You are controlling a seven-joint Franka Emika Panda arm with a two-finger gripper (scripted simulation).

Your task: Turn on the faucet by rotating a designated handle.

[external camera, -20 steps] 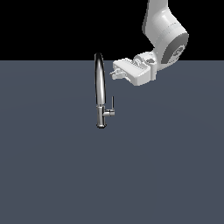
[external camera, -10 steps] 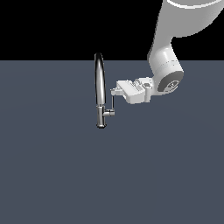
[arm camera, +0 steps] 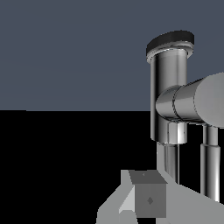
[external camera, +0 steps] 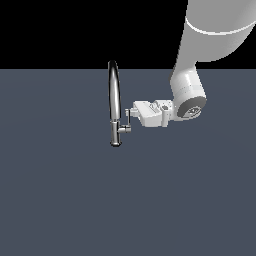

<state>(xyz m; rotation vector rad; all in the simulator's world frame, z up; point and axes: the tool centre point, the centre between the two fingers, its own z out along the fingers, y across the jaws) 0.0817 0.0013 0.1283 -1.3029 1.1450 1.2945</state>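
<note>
Faucet [external camera: 114, 100]: slim, shiny chrome, standing upright on the dark grey surface, with a tall narrow spout arching at the top over a short cylindrical base. Handle [external camera: 127, 118]: a small thin chrome lever rising upright from a short side stub on the base, on the exterior view's right, far shorter than the spout. In the wrist view the base [arm camera: 168, 94] and stub appear close up.
</note>
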